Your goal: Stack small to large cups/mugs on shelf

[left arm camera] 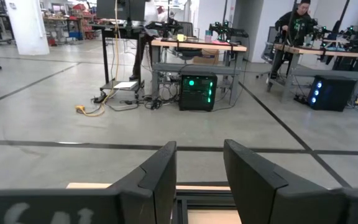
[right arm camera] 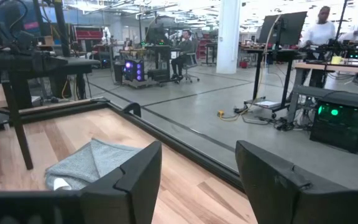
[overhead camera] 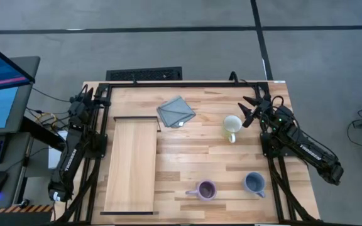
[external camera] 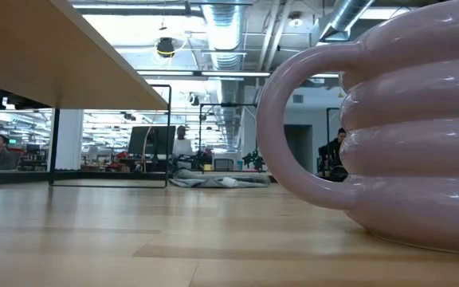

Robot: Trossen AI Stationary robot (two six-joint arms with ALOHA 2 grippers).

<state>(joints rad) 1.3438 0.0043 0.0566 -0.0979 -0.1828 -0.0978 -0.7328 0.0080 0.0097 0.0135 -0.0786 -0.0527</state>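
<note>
Cream-white mug [overhead camera: 232, 126] upright at upper right of the high view, smooth, round, handle toward frame bottom, just beside released right claw [overhead camera: 249, 109]. Purple mug [overhead camera: 206, 189] and grey-blue mug [overhead camera: 254, 182] low centre-right; pale-wood shelf [overhead camera: 131, 164] lengthwise top-to-bottom at left. Left claw [overhead camera: 93, 95] released, empty, upper left.

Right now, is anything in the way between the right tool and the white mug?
No. The right tool hangs open just beside the white mug, with only bare table between them. The grey cloth lies off to the other side.
</note>
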